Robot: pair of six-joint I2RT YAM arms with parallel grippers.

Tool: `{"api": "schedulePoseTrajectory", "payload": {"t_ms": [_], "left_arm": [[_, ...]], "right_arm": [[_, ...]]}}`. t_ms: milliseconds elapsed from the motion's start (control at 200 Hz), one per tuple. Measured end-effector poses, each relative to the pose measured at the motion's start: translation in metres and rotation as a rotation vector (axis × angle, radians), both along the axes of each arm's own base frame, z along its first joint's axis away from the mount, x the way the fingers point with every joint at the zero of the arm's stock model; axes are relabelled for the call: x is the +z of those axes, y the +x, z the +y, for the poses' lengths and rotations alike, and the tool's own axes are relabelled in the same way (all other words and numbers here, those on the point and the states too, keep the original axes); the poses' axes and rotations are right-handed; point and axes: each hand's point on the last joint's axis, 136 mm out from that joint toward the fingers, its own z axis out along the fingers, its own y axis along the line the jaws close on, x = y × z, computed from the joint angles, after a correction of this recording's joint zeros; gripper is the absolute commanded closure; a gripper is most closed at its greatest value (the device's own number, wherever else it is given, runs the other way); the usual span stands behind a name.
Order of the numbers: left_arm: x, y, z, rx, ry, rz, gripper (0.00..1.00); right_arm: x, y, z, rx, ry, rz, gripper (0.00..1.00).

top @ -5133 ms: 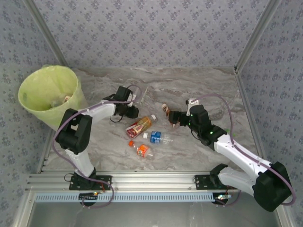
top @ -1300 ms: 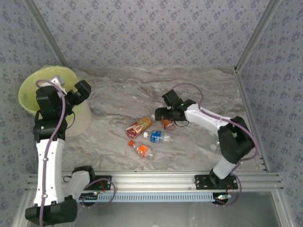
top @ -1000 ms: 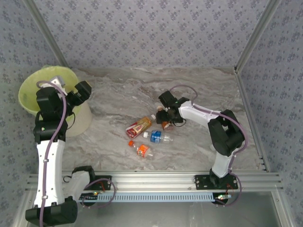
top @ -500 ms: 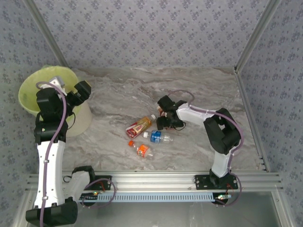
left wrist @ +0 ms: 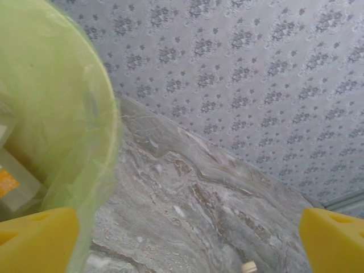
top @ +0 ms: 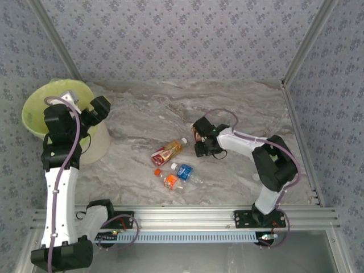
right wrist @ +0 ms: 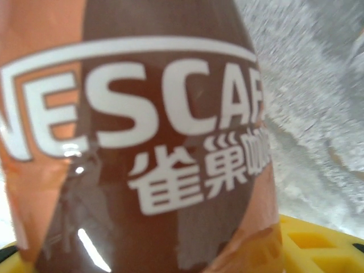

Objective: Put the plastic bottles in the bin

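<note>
While the right gripper (top: 199, 141) clasped the Nescafé bottle (right wrist: 148, 142) by its glossy label, well apart from the bin (top: 98, 147), it might slip on the long carry; the left gripper (left wrist: 187, 233) hung open beside the rim.

Glossy shrink-film label on coffee bottle (right wrist: 148, 142), matt yellow waffle-textured pads (right wrist: 318, 244), thin crinkled translucent plastic bin liner (left wrist: 74, 114), smooth marble-look table (top: 244, 108), brushed metal rail (top: 187, 215), matt patterned walls (top: 170, 40)

Right of the bin (top: 35, 111), the marble table (top: 142, 111) lay bare up to a cluster of bottles (top: 169, 150) lying flat. The left arm (top: 57, 176) stood against the bin's near right side; farther right of the bin, the right arm (top: 242, 141) crossed the table.
</note>
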Motion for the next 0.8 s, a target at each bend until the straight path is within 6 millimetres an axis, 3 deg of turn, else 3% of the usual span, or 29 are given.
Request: {"api": "schedulePoseTrajectory", "payload": {"t_ms": [105,315,560,800], "left_arm": [[-0.001,0.002,-0.01,-0.053,0.0,-0.002,0.01],[-0.027,0.002,-0.047,-0.196,-0.027,0.092,0.01],[-0.03,0.0,-0.091,-0.339,-0.034,0.1,0.0],[-0.041,0.011,-0.143,-0.494,-0.07,0.122,0.0]], "right_arm": [[0.023,0.007,0.0,-0.003,0.028,-0.083,0.48],[0.065,0.01,0.0,-0.004,0.12,-0.238,0.5],[0.097,-0.001,0.01,0.045,0.254,-0.37,0.5],[0.119,-0.007,0.035,0.128,0.388,-0.458,0.5]]}}
